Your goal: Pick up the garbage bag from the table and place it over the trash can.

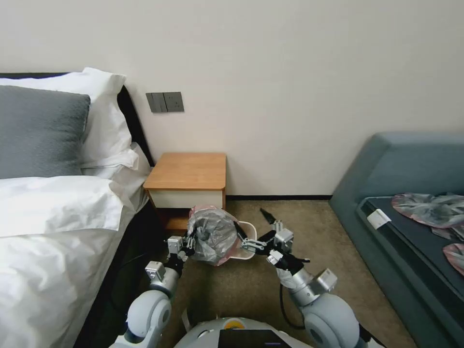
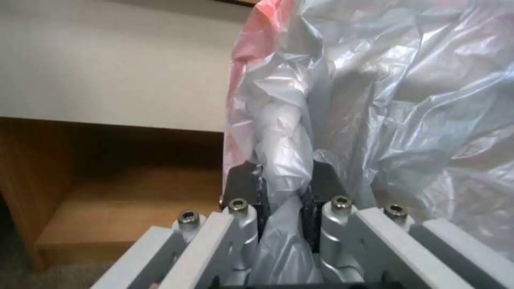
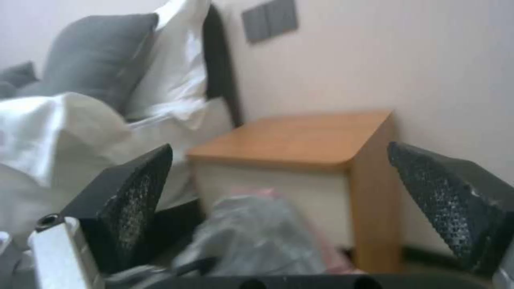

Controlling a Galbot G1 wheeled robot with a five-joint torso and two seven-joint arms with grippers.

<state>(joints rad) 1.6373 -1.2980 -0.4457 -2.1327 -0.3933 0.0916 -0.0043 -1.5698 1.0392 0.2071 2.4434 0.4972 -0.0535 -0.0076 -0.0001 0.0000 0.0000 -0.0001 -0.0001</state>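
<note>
Left gripper (image 2: 284, 188) pinches garbage bag (image 1: 212, 234) over trash can (image 1: 247, 241); right gripper (image 3: 284, 208) spread wide.

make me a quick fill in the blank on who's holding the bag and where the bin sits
1. The garbage bag is pinched by the ____ gripper.
2. The right gripper has its fingers ____.
3. The trash can stands on the ____, in front of the table.
4. The bag's rim is ____.

Missing words: left; open; carpet; pink
</note>
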